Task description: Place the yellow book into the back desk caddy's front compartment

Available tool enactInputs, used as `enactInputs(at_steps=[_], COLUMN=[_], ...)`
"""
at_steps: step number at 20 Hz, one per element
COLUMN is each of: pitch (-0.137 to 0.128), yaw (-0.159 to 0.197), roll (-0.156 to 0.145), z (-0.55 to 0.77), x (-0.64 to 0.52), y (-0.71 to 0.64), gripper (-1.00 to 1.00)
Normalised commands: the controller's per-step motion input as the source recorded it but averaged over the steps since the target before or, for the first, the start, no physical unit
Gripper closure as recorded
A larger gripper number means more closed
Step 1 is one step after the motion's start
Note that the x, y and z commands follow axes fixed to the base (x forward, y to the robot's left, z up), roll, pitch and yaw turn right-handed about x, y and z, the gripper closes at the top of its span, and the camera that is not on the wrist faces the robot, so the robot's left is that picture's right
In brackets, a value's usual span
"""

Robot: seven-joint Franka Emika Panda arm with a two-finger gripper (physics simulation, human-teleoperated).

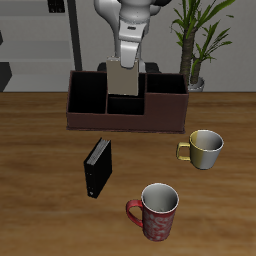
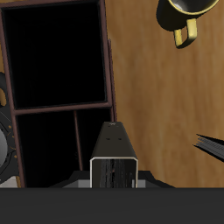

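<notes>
Red mug (image 1: 154,212) near front edge. Gripper (image 1: 124,68) clamped on yellow book (image 1: 122,80), long axis vertical, hanging over back desk caddy (image 1: 127,103) middle, at table's back edge.

The back desk caddy (image 1: 127,108) is dark reddish-brown with a black interior; the yellow book (image 1: 122,79) is dull grey-tan. At five o'clock from it, the patterned mug (image 1: 156,211) is red and white, the other mug (image 1: 204,148) brassy, the upright book (image 1: 97,167) black.

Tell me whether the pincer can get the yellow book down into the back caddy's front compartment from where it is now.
Probably yes. The pincer holds the yellow book upright right over the back desk caddy, and nothing shows between the book and the caddy's open cells. Whether it lines up with the front compartment exactly is hard to tell.
</notes>
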Motion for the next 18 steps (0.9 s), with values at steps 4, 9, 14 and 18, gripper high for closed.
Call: enactInputs(at_steps=[4,9,14,18], pitch=[0.019,0.032,0.027,0.029], yaw=[-0.001,0.035,-0.009,0.019], roll=[-0.001,0.008,0.007,0.035], z=[0.00,-0.19,-0.08,-0.10], x=[0.12,-0.05,-0.05,-0.19], y=[0.18,0.02,0.05,0.10], gripper=[1.00,1.00,1.00,1.00])
